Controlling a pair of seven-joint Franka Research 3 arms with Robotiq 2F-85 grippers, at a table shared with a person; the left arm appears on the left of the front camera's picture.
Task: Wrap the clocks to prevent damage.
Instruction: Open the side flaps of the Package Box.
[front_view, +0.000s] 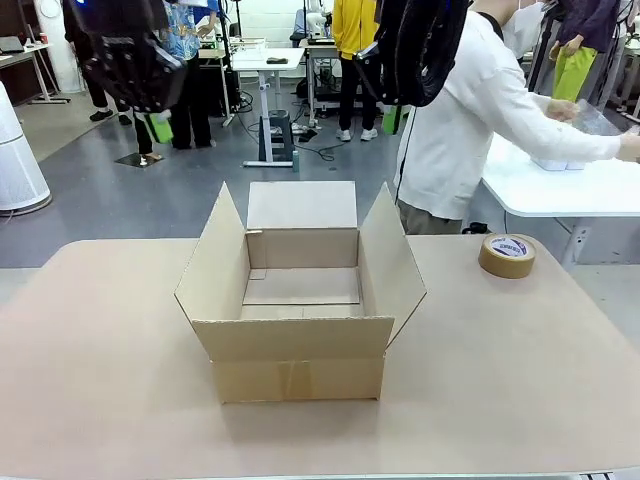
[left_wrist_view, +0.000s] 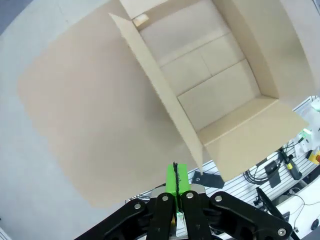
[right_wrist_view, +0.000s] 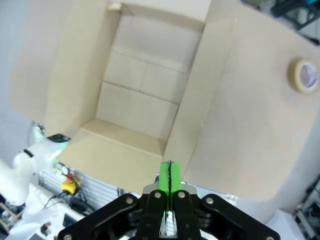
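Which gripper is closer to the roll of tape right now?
Right. The right gripper hangs high over the right side of the box, the side where the tape roll lies; the left gripper hangs high past the opposite side, farther off.

Left gripper (front_view: 159, 127) upper left and right gripper (front_view: 394, 119) top centre are cropped by the frame's top edge. Person's hand (front_view: 630, 147) is cut by the right edge; the clear item (front_view: 592, 120) beside it is too blurred to identify
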